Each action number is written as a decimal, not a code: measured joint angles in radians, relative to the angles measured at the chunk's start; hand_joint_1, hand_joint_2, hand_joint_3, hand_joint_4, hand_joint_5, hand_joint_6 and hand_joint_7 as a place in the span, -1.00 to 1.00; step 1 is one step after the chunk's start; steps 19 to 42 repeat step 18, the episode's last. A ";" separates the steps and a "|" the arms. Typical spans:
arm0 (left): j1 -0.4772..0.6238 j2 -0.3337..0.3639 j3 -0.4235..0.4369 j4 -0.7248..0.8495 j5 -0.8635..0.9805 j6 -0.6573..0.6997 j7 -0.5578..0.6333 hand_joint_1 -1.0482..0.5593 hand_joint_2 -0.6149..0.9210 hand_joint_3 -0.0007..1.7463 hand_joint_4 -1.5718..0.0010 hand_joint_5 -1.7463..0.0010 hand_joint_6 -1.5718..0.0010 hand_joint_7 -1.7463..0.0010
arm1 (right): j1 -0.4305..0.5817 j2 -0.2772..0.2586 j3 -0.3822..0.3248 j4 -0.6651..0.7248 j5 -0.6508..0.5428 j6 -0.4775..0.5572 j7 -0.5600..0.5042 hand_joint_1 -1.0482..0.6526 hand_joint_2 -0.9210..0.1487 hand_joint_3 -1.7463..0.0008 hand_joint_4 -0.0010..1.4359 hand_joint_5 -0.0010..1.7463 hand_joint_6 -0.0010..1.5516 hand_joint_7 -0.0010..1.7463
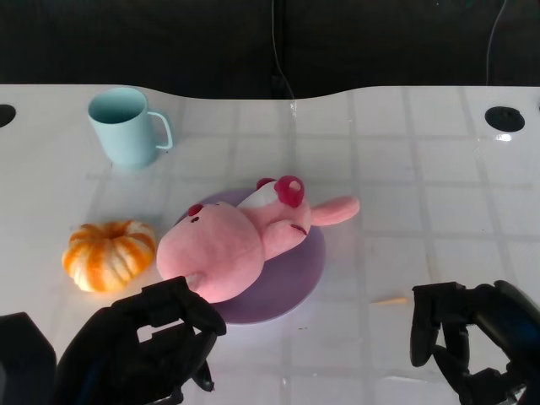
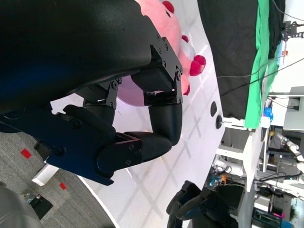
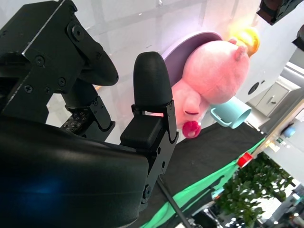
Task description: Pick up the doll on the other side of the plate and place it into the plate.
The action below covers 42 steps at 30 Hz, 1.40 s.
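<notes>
The pink plush doll (image 1: pixel 240 240) lies on its side on the purple plate (image 1: pixel 291 291), its head toward me and its tail reaching past the plate's far right rim. It also shows in the left wrist view (image 2: pixel 164 19) and the right wrist view (image 3: pixel 216 78). My left hand (image 1: pixel 143 342) sits just in front of the doll's head, fingers (image 2: pixel 164 126) curled in against the thumb with nothing in them. My right hand (image 1: pixel 472 337) hangs at the lower right, apart from the plate, its fingers (image 3: pixel 152 83) closed and empty.
A light blue mug (image 1: pixel 126 126) stands at the back left. A small orange pumpkin (image 1: pixel 110 253) lies left of the plate, close to my left hand. A small tan sliver (image 1: pixel 388 299) lies on the table right of the plate.
</notes>
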<state>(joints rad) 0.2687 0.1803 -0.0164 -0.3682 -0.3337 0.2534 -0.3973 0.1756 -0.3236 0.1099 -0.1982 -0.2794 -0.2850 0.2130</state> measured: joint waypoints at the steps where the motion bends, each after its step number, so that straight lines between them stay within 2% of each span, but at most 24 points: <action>1: 0.000 0.000 -0.001 0.001 0.005 -0.005 0.000 -0.23 0.81 -0.21 0.19 -1.00 0.10 -0.50 | 0.000 0.000 0.000 0.003 -0.006 -0.007 -0.002 0.43 0.40 -0.78 0.34 0.90 0.19 0.51; 9: -0.001 0.000 -0.002 0.009 0.008 -0.014 0.000 -0.21 0.78 -0.15 0.19 -1.00 0.14 -0.54 | -0.011 0.000 0.001 0.037 -0.033 -0.040 -0.018 0.44 0.36 -0.73 0.35 0.83 0.24 0.37; 42: 0.001 0.002 -0.002 0.016 0.011 -0.026 0.000 -0.21 0.76 -0.14 0.20 -1.00 0.13 -0.54 | -0.014 0.000 0.001 0.041 -0.034 -0.063 -0.025 0.43 0.32 -0.72 0.33 0.85 0.24 0.36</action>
